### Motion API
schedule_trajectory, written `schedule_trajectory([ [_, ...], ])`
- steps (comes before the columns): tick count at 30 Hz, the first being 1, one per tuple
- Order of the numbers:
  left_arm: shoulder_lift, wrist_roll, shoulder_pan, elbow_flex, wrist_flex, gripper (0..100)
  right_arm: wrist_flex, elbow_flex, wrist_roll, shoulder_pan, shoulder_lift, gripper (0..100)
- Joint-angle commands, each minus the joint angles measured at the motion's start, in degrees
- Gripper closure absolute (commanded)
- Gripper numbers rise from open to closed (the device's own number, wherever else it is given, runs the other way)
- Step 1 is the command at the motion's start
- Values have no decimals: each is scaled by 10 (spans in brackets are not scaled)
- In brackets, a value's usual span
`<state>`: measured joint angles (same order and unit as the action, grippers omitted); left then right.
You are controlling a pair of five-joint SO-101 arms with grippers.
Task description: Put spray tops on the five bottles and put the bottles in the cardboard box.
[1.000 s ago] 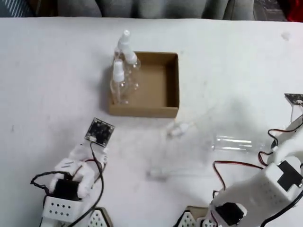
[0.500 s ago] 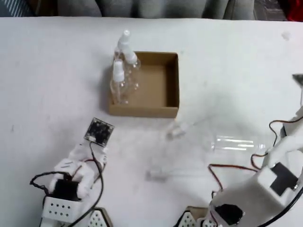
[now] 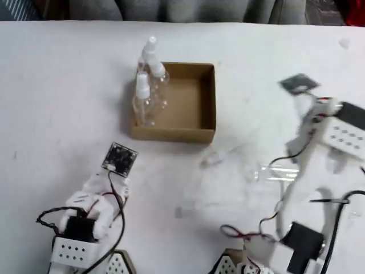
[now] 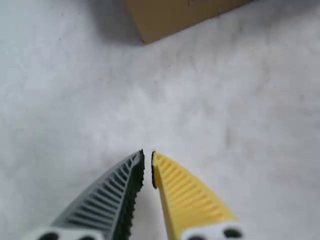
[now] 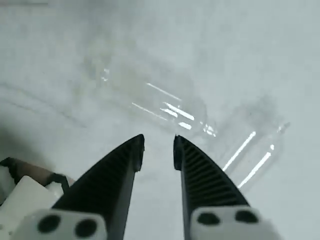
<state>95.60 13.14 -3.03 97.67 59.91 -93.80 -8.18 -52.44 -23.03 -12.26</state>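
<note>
Bright, soft, even light falls over the white table [image 3: 68, 85] in the high view and washes it nearly flat. The cardboard box [image 3: 179, 103] throws a faint shadow along its left side, and its inner right wall is darker than its floor. Right of the box and nearer, a clear bottle [image 3: 279, 171] reads mostly as thin white glare streaks. Farther right of the box, the right arm [image 3: 336, 134] is smeared with blur. In the left wrist view a soft dark shadow lies on the table beside the box's corner. In the right wrist view, sharp glints run along two clear bottles [image 5: 165, 107].
</note>
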Motion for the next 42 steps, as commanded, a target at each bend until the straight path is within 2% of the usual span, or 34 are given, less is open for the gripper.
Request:
schedule_trajectory([
  [1, 14, 5, 5, -3, -12, 978, 69, -60, -7, 94, -60, 878],
  [4, 14, 5, 5, -3, -11, 978, 115, -93, -25, 143, -61, 775],
  [6, 14, 5, 5, -3, -11, 978, 139, -125, -86, 175, -61, 741],
  [11, 14, 5, 5, -3, -11, 978, 243, -228, -261, 229, -61, 738],
  [15, 14, 5, 5, -3, -11, 978, 349, -289, -306, 248, -61, 738],
  [25, 14, 5, 5, -3, -11, 978, 408, -347, -331, 304, -51, 739],
  [32, 14, 5, 5, -3, -11, 978, 473, -329, -331, 304, 52, 740],
  [38, 14, 5, 5, -3, -11, 978, 472, -276, -304, 304, 121, 741],
  [40, 14, 5, 5, -3, -11, 978, 471, -264, -298, 304, 133, 759],
  [42, 14, 5, 5, -3, -11, 978, 471, -259, -296, 304, 136, 825],
])
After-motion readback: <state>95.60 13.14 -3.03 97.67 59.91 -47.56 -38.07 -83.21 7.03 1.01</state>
